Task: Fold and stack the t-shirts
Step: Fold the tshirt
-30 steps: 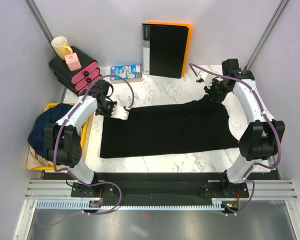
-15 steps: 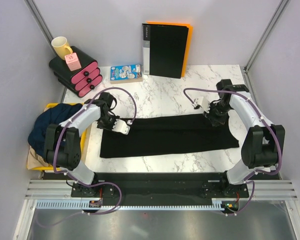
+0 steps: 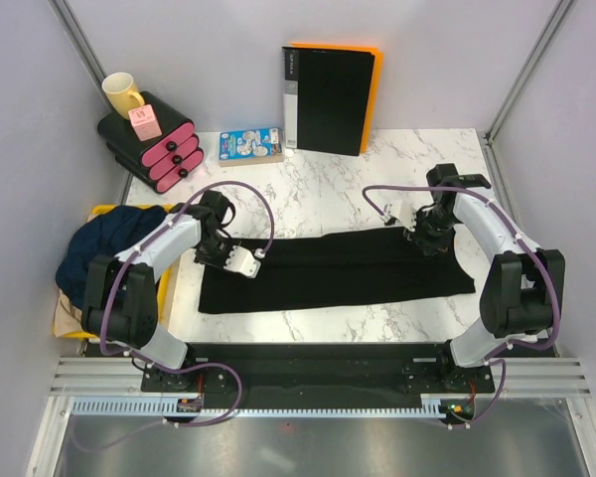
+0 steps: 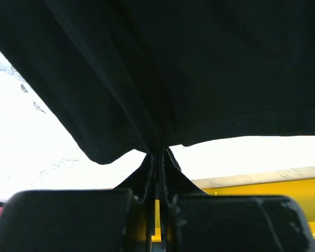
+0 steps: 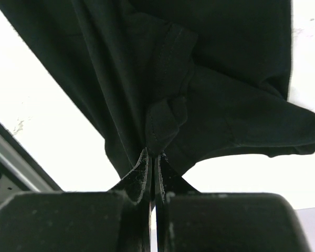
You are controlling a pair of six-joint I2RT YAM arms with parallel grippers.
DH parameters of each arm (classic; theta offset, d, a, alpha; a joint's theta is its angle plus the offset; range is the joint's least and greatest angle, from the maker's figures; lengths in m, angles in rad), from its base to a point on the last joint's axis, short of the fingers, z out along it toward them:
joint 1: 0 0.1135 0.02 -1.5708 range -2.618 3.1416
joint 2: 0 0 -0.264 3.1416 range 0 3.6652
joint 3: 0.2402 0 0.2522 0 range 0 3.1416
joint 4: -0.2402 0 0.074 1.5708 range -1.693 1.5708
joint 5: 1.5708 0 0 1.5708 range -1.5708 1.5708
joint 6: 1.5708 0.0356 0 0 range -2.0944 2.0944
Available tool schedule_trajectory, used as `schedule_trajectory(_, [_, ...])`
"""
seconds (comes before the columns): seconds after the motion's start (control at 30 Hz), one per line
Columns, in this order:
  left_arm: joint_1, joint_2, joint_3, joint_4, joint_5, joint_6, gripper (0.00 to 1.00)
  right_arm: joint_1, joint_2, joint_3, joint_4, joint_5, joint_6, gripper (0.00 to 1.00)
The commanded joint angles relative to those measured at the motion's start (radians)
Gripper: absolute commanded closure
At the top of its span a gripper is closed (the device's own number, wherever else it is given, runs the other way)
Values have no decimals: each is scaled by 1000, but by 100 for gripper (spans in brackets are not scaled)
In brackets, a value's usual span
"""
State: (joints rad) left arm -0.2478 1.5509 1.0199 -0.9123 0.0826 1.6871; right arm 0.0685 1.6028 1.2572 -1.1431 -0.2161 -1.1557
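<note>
A black t-shirt [image 3: 338, 273] lies across the marble table as a long folded band. My left gripper [image 3: 217, 250] is at the band's far left corner, shut on a pinch of the black cloth [image 4: 199, 68]; in the left wrist view the left gripper [image 4: 158, 155] has the fabric bunched at its tips. My right gripper [image 3: 424, 238] is at the far right corner. The right wrist view shows the right gripper [image 5: 153, 155] shut on a hemmed fold of the same shirt [image 5: 199, 79]. A navy t-shirt [image 3: 99, 248] lies heaped in the yellow bin [image 3: 167, 273], with tan cloth [image 3: 74, 318] under it.
At the back, a black binder with an orange back [image 3: 328, 97] stands against the wall. A blue box [image 3: 250, 144] lies beside it. A black and pink drawer unit [image 3: 149, 139] at the back left carries a yellow mug [image 3: 122, 92].
Both grippers moved toward the near side and lower, carrying the shirt's far edge with them. The black shirt went from a wide spread to a narrower folded band.
</note>
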Motion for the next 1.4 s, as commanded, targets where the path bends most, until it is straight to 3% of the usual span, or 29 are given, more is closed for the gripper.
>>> schedule_trajectory(0.0, [-2,-28,-17,-62,-21,-30,96,10,6,10,25,43,4,97])
schedule_trajectory(0.2, [-4,-40,-30,-80,-11,-35,82,24,5,-11,42,57,16,95])
schedule_trajectory(0.27, [-4,-40,-29,-83,-4,-38,68,33,3,-18,40,63,16,88])
schedule_trajectory(0.4, [-4,-40,-17,-117,-12,-38,60,45,-17,-56,19,101,-22,60])
schedule_trajectory(0.53, [-4,-46,31,-168,6,-33,50,45,-41,-68,-1,124,-62,40])
schedule_trajectory(0.7, [-4,-32,147,-230,23,-64,47,44,-31,-6,-40,97,-62,34])
schedule_trajectory(0.9, [-4,-37,276,-306,104,-107,45,39,9,67,17,70,-3,38])
schedule_trajectory(1.1, [-2,11,175,-110,91,-168,50,5,143,137,250,54,161,52])
schedule_trajectory(1.17, [-2,53,142,-76,72,-184,65,-16,224,206,287,38,227,67])
schedule_trajectory(1.2, [-2,69,137,-63,63,-191,77,-22,248,231,307,35,244,73])
schedule_trajectory(1.23, [-2,86,138,-51,59,-196,98,-29,275,255,315,38,260,84])
schedule_trajectory(1.37, [2,164,201,-48,55,-228,98,-42,368,361,336,47,278,90])
